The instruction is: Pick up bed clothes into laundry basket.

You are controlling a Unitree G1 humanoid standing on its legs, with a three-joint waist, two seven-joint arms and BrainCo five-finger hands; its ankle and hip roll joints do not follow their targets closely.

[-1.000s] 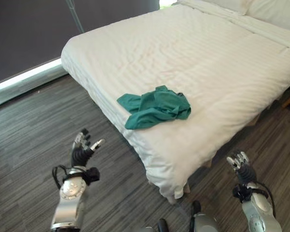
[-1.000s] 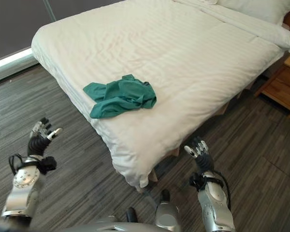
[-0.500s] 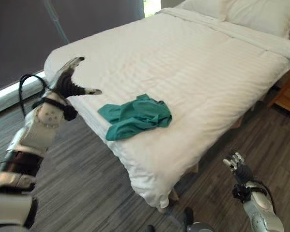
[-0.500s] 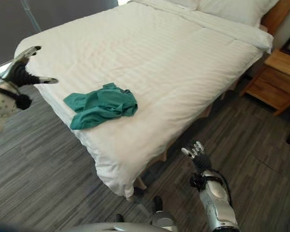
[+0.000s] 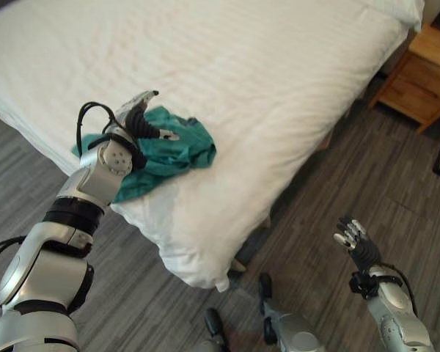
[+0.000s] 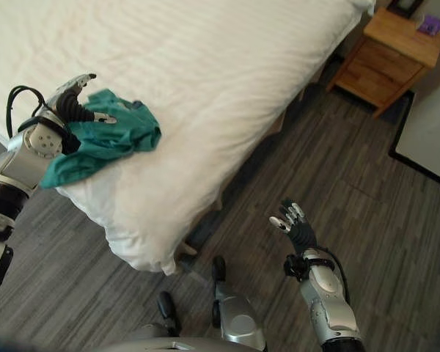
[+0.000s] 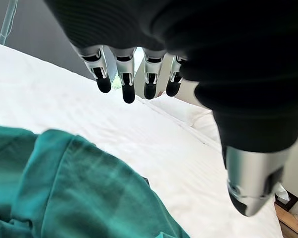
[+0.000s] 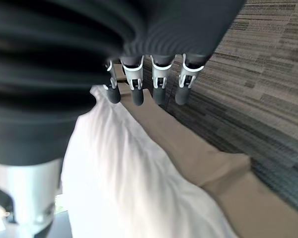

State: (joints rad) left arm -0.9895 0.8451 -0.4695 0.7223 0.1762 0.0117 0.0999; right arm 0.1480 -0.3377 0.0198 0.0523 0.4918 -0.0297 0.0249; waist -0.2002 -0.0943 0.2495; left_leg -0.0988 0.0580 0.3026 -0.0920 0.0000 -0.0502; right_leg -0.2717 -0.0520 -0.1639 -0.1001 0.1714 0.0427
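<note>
The right hand (image 8: pixel 89 64) shows from very close, its dark ribbed cover taking up the upper corner. A row of silver fingers (image 8: pixel 160 79) with dark tips reaches out straight past the cover, holding nothing, and the silver thumb (image 8: pixel 25 198) stands apart from them. Beyond the fingers lies the white bed cover (image 8: pixel 124 168), hanging down in soft folds. Beside it runs the tan side of the bed (image 8: pixel 213 173), just under the white cloth. Past that spreads a grey wood-grain floor (image 8: pixel 258 74) in long streaked planks.
</note>
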